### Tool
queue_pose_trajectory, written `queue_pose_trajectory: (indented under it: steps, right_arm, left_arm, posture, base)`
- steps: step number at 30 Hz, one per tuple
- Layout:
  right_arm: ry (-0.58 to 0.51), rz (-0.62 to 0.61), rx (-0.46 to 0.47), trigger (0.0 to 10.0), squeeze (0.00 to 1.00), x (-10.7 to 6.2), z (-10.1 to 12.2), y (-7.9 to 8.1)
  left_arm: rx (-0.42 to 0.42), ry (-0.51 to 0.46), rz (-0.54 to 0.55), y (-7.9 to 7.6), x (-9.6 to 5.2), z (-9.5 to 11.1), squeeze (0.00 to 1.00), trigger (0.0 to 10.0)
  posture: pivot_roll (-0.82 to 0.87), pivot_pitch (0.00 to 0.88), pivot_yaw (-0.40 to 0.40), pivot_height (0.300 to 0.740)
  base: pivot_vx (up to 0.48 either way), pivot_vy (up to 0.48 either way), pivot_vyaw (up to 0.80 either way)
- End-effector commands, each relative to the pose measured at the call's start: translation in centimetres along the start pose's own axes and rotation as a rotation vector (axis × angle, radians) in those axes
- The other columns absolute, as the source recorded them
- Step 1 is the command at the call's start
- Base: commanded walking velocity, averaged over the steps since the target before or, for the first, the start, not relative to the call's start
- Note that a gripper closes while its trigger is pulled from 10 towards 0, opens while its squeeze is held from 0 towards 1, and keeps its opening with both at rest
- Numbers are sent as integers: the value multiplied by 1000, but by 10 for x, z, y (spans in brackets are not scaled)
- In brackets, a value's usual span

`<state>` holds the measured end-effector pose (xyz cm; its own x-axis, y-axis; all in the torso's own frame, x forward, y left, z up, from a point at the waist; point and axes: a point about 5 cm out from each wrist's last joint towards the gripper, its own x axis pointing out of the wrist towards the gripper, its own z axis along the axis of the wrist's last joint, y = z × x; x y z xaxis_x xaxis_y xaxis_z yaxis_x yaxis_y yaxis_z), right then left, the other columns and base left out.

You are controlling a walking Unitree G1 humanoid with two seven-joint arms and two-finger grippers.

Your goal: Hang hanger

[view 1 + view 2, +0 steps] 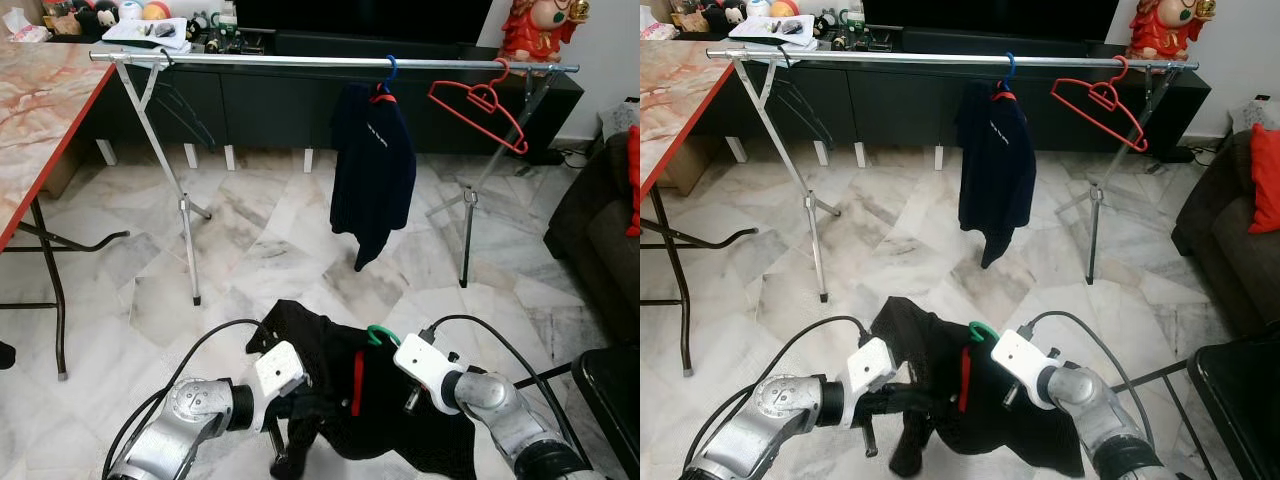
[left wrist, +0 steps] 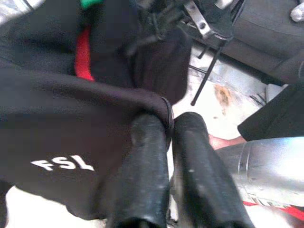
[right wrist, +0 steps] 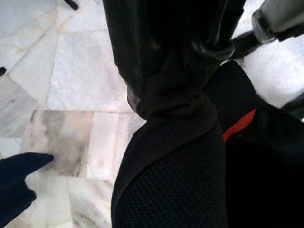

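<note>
**Black shirt held up between both grippers, rail ahead**

Closest to me, the robot holds a black shirt with a red stripe (image 1: 357,384) low in front of its body, above the white marble floor (image 1: 250,250). The left gripper (image 2: 167,124) has its 2 black fingers pressed together on a fold of the fabric, beside white "FSL" lettering. The right gripper (image 3: 183,71) is clamped on another bunch of the same cloth. The green hook of the hanger (image 1: 381,333) pokes out at the shirt's top edge, between the 2 wrists.

Farther off stands a silver metal clothes rail (image 1: 300,61) on splayed legs. On it hang a dark navy shirt on a blue-hooked hanger (image 1: 372,165) and, to its right, a bare red plastic hanger (image 1: 480,105), tilted. A marble-patterned table with a red edge (image 1: 40,110) sits at the left, a dark sofa (image 1: 600,230) at the right.
</note>
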<state>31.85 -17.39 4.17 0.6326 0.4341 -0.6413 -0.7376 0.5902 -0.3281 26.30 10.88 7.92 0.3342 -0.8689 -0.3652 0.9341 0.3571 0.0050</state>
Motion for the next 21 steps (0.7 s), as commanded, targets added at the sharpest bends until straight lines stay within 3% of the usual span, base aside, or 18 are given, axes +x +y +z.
queue_pose_trajectory:
  steps: [1, 4, 7, 12, 15, 21]
  right_arm:
    - [-43, -11, 35, 0, 0, -1, 6, -5]
    - [-58, 3, 36, 0, 0, -1, 7, -5]
    - [-68, 13, 22, 0, 0, -2, 8, -6]
    - [-91, 32, -12, 0, 0, -4, 8, -6]
    - [-104, 78, -122, 0, 0, -7, 9, -3]
    - [-84, 175, -244, 0, 0, -10, 1, 4]
  left_arm:
    - [8, 21, -23, -5, 2, 0, 1000, 10000]
    - [8, 35, -20, -5, 2, -2, 1000, 10000]
    - [23, 107, -22, -8, -1, -9, 1000, 10000]
    - [31, 113, 3, -5, -3, -7, 1000, 10000]
    - [67, 85, 52, 5, -10, 4, 1000, 10000]
    - [131, 90, 42, 10, -19, 14, 1000, 10000]
  posture:
    - [5, 157, -76, 740]
    - [7, 155, -77, 740]
    - [5, 152, -77, 740]
    - [4, 144, -74, 740]
    - [4, 144, -74, 740]
    - [10, 129, -76, 740]
  base:
    - [0, 0, 0]
    - [0, 0, 0]
    - [0, 0, 0]
    - [0, 0, 0]
    - [0, 0, 0]
    - [0, 0, 0]
